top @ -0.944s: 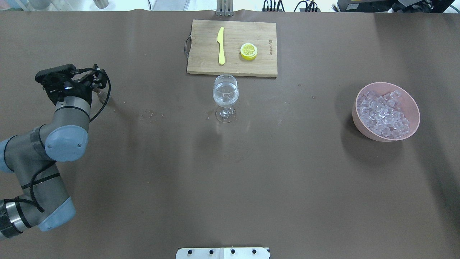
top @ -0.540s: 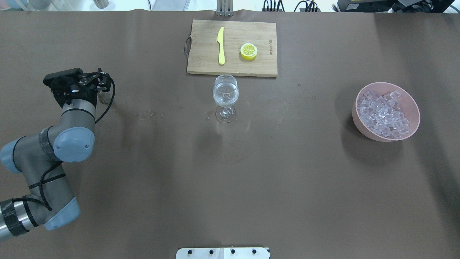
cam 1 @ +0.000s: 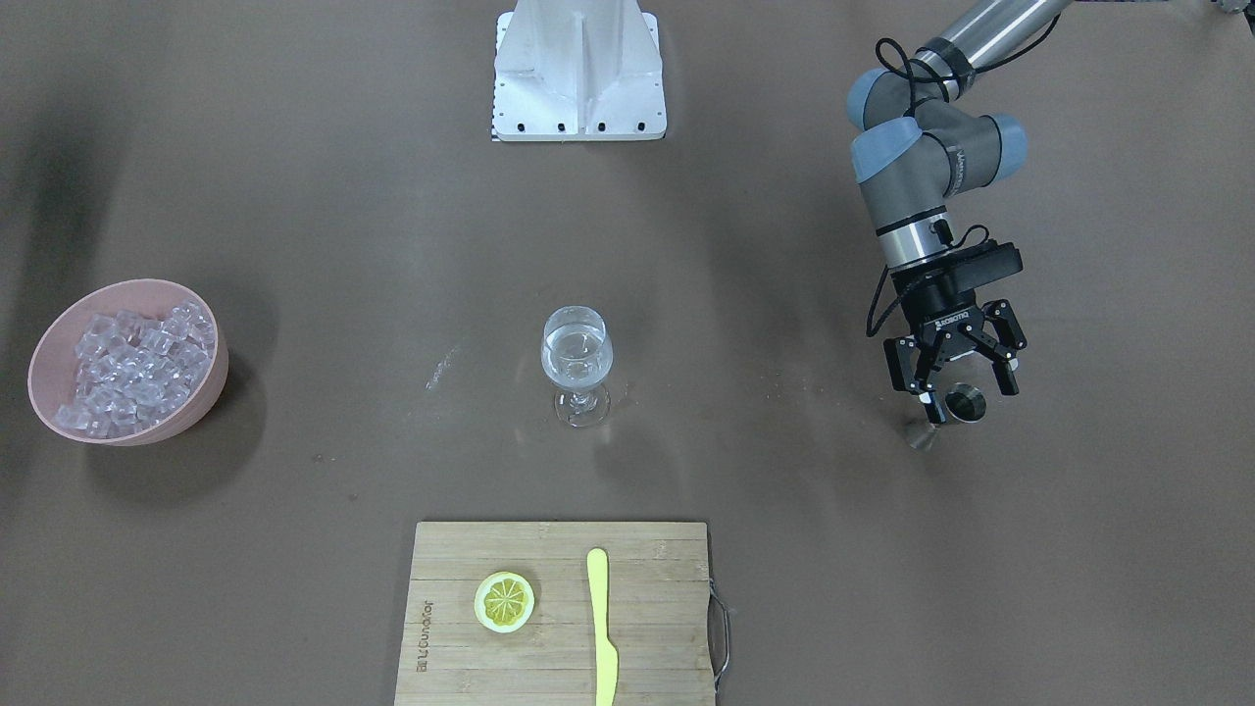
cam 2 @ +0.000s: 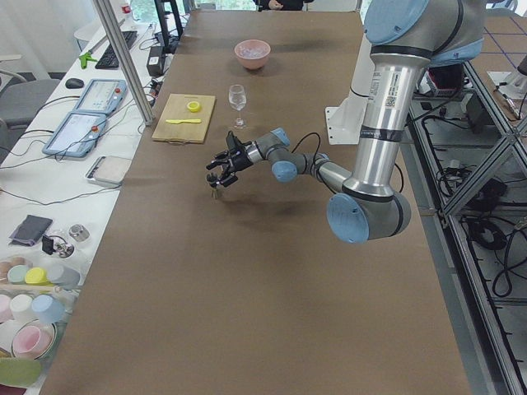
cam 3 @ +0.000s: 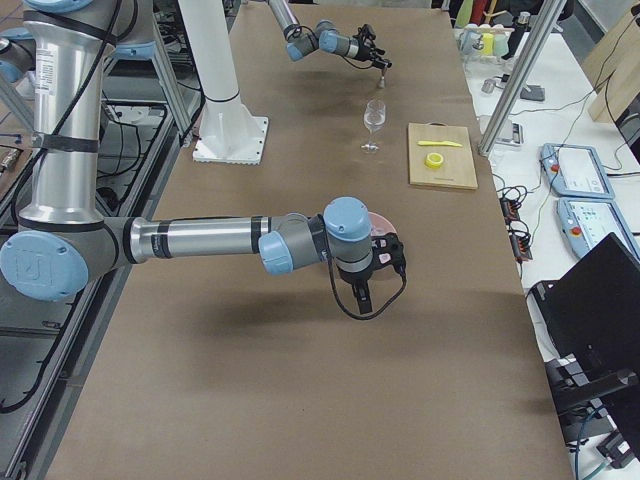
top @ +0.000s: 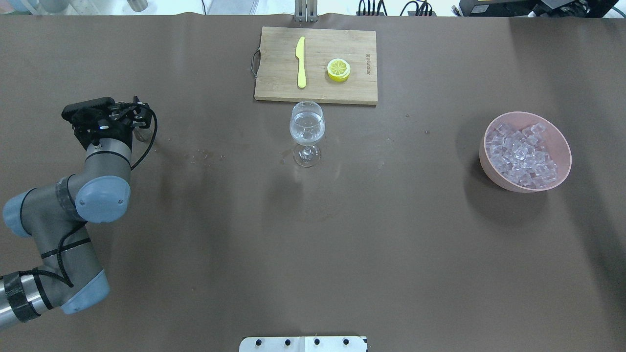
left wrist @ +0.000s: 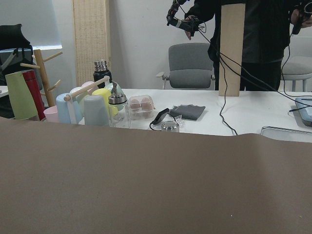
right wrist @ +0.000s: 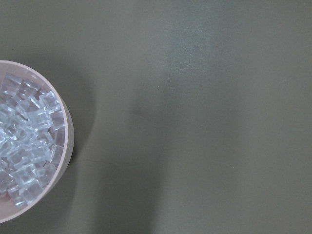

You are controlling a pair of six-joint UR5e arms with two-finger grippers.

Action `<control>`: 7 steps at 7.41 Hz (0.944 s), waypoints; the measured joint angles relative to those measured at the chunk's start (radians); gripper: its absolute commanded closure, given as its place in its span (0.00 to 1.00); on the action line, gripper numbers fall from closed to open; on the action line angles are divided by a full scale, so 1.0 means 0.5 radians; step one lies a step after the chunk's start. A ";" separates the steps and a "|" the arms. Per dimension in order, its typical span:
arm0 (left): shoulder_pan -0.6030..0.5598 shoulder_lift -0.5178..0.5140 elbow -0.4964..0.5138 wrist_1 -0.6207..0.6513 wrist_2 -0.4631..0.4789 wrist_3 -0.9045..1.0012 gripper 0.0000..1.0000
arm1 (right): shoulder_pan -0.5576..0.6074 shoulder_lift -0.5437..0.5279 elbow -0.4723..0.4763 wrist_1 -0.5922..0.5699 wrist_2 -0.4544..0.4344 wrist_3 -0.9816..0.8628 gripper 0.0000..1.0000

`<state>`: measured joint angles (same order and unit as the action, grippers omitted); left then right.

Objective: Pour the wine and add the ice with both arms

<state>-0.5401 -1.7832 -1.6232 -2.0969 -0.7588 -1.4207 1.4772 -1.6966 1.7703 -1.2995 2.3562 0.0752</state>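
Steel cup [cam 1: 965,403] below the left arm's spread jaws

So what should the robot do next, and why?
Probably slide the right hand over the bowl to reach the ice. The glass already holds wine, the left hand hangs open over the little metal cup, and the ice lies in the bowl.
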 measured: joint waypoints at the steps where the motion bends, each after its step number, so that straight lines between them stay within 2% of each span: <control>1: 0.004 -0.006 0.024 -0.003 -0.001 0.002 0.02 | 0.000 0.001 -0.001 0.000 0.000 0.000 0.00; 4: 0.013 -0.030 0.115 -0.025 -0.010 -0.001 0.02 | 0.000 0.003 -0.003 0.000 0.000 0.000 0.00; 6: 0.016 -0.056 0.233 -0.142 -0.018 0.007 0.02 | 0.000 0.003 -0.002 0.000 0.001 0.000 0.00; 7: 0.019 -0.079 0.302 -0.206 -0.021 0.011 0.07 | 0.000 0.003 -0.003 0.000 0.001 0.000 0.00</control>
<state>-0.5308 -1.8225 -1.4725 -2.2000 -0.7692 -1.4150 1.4772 -1.6951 1.7691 -1.2993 2.3569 0.0752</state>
